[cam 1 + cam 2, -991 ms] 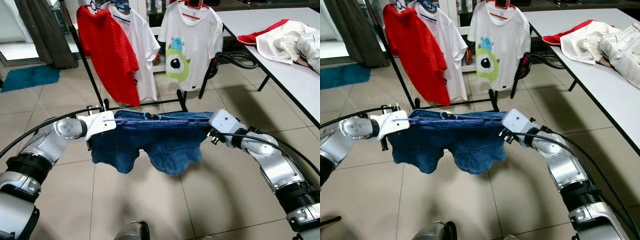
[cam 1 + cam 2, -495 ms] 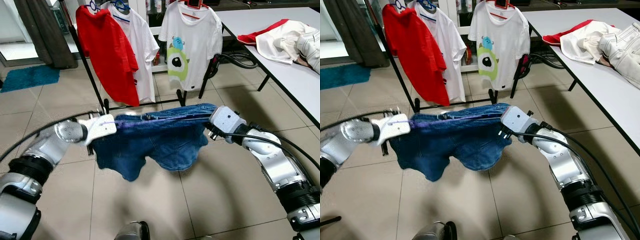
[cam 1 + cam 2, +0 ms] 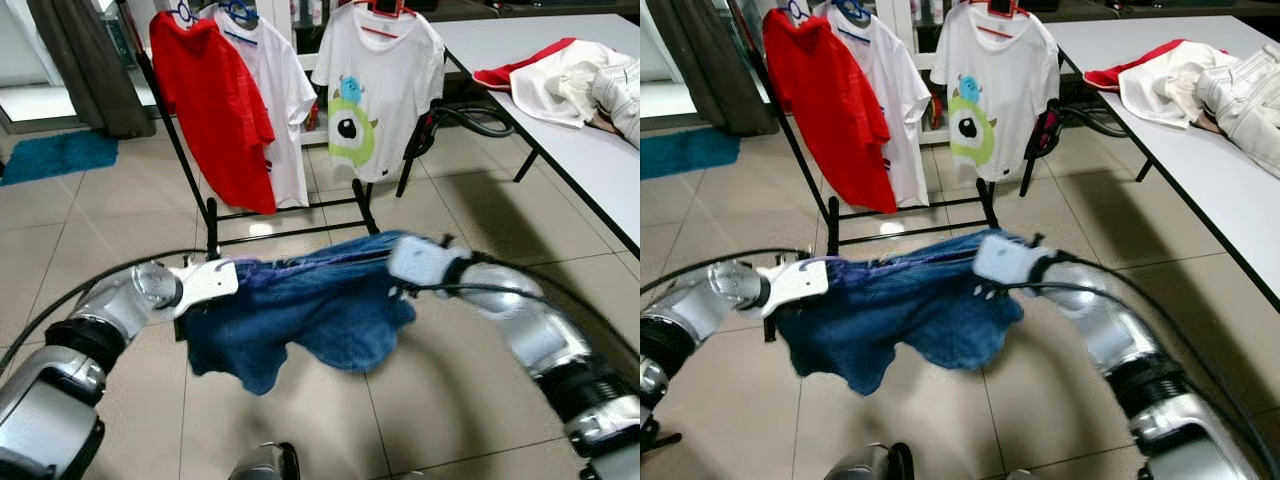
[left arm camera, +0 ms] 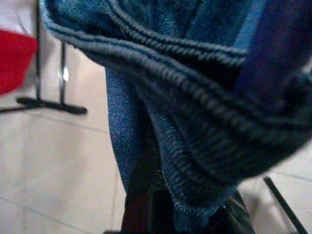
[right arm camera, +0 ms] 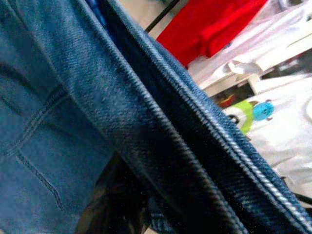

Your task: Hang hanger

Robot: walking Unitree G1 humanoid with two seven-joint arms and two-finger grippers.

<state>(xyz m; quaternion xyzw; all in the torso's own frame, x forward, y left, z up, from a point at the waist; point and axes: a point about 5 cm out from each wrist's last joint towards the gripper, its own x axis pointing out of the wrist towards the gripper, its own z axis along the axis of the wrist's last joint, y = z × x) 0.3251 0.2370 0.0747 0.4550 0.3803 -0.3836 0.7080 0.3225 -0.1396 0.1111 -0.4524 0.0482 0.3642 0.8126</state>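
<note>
Both tools, left (image 3: 222, 281) and right (image 3: 405, 262), pinch blue denim shorts (image 3: 300, 320) on a purple hanger (image 3: 300, 264). Lower its left end, with the black rack (image 3: 290, 208) at twelve o'clock.

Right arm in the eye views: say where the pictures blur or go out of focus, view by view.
Left eye view: right gripper and forearm motion-smeared, clothes rack sharp. Right eye view: same smear. Left wrist view: denim shorts too close, soft. Right wrist view: denim sharp, shirts behind hazy.
</note>
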